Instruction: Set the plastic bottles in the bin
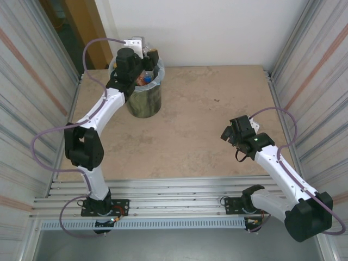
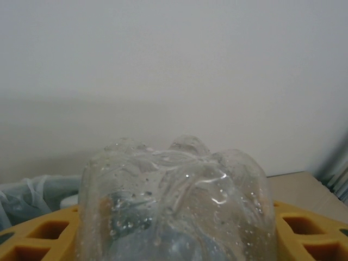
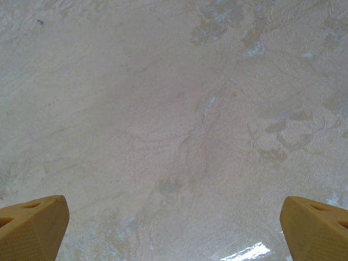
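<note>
The bottle point(image 2: 174, 206) is clear glossy plastic, the bin point(image 1: 144, 103) dark and shiny, its liner point(image 2: 27, 197) translucent, the table point(image 3: 163, 109) smooth, mottled.

Soft even light, blurry near bottle point(image 2: 174, 206)

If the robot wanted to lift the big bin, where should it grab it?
Probably the rim on its right side, coming straight down, one finger inside and one outside. The bin is round and looks too wide to pinch across, and the left arm, holding a clear bottle, covers its left side.
</note>
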{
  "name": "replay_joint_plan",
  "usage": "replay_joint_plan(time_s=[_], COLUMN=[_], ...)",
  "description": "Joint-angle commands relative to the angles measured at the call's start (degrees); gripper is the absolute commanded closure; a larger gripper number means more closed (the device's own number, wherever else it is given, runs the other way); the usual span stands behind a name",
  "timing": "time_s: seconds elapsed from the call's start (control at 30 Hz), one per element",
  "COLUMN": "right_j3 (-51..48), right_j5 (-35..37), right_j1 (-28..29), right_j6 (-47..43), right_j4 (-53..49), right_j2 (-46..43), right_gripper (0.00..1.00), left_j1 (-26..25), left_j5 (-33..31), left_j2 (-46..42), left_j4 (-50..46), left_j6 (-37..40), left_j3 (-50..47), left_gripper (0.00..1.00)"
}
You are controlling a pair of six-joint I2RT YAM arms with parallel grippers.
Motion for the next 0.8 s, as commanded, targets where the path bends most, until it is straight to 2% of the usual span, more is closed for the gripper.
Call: replay_joint_plan(time_s=[0.0, 0.1, 0.27, 0.4, 0.77], right_j3=[-0.9, -0.8, -0.7, -0.8, -1.0], right_j5=[0.1, 0.0, -0.3, -0.7, -1.1], right_j1=[-0.6, -0.6, -0.6, -0.6, -0.6], right_j6=[1.0, 1.0, 1.0, 1.0, 1.2], right_j4=[-0.2, 0.1, 0.4, 0.8, 1.2], right_j2=[0.2, 0.4, 1.2, 1.6, 1.9], right_gripper=[0.02, 0.02, 0.02, 0.02, 0.02], left_j1=[0.2, 0.1, 0.1, 0.1, -0.5], left_j5=[-0.7, -1.2, -4.0, -5.5, -10.4], left_j2=[0.7, 0.8, 0.6, 0.0, -1.5], left_j4=[-1.1, -1.7, -4.0, -5.5, -7.7], left_j6=[-0.9, -1.3, -1.0, -0.5, 1.2], left_j3=[1.3, 0.6, 0.1, 0.3, 0.7], left_gripper=[0.55, 0.52, 0.41, 0.26, 0.25])
